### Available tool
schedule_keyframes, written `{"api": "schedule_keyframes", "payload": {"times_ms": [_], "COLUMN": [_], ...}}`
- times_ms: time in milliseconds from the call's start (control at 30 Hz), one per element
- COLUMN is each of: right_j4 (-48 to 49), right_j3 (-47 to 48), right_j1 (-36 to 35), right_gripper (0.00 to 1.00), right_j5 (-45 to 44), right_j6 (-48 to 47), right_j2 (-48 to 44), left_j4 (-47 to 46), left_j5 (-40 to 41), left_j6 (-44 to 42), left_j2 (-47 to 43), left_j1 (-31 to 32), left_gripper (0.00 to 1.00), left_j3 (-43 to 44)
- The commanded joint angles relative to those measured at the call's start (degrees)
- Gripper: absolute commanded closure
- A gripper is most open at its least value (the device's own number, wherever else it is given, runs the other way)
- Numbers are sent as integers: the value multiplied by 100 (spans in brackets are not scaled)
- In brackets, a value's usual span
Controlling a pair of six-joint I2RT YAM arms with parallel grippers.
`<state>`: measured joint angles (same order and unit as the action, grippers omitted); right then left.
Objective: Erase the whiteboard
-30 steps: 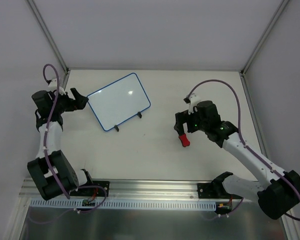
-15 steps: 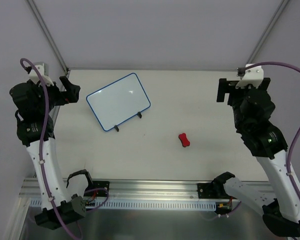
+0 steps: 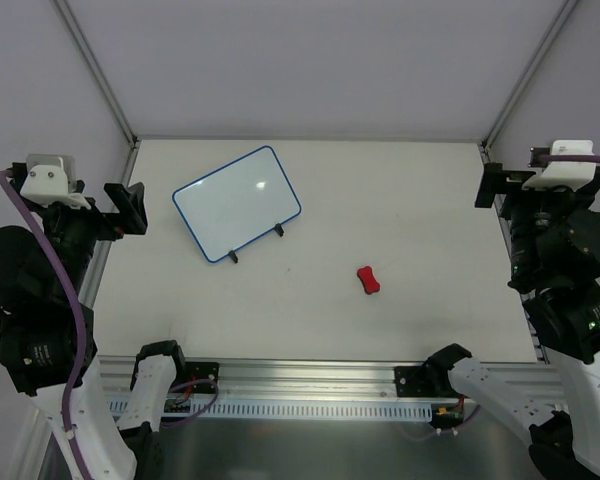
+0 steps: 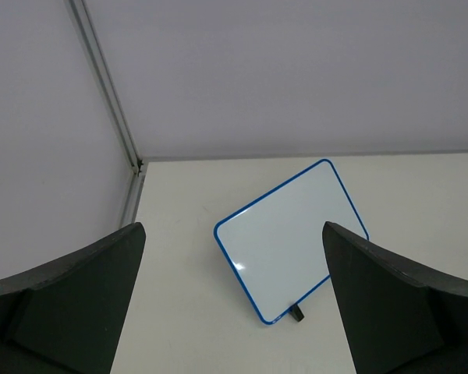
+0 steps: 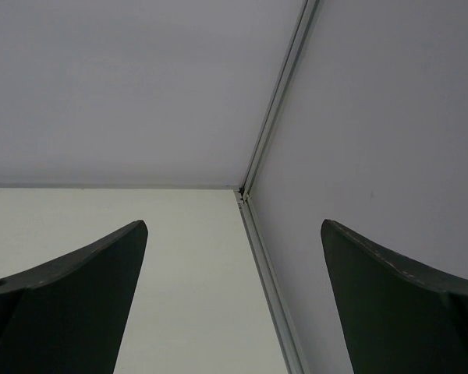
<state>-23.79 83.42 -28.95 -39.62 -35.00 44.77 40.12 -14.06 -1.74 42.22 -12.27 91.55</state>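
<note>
The whiteboard [image 3: 237, 204] lies blank at the counter's [image 3: 400, 200] far left, with the red bone-shaped eraser [image 3: 368, 280] loose and well apart to its right. The left end effector [image 3: 128, 207] and right end effector [image 3: 491, 186] hang spread wide and empty at the sides, likely parked because wiping looks finished.

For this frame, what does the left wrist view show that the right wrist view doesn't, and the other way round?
Only the left wrist view shows the whiteboard, its face blank, with one black clip foot at its lower edge, plus the far-left frame post. Only the right wrist view shows the far-right frame post and the side wall beside it. Both share the pale table, the grey back wall, and an open, empty pincer: left pincer, right pincer.
</note>
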Motion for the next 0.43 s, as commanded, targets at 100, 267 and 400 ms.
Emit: {"api": "schedule_keyframes", "payload": {"times_ms": [100,267,400], "right_j4": [261,278,340], "right_j3": [271,342,316], "right_j1": [21,21,21], "right_gripper": [1,1,1], "right_j5": [59,156,191], "right_j6": [-217,-217,-270], "right_j2": [-21,-56,-92], "left_j4": [347,383,391], "left_j5": [544,686,660], "left_j6": [-169,-239,-257], "left_j2": [129,234,305], "left_j1": [199,322,366], "left_gripper": [1,1,1], "left_j3": [178,355,390]}}
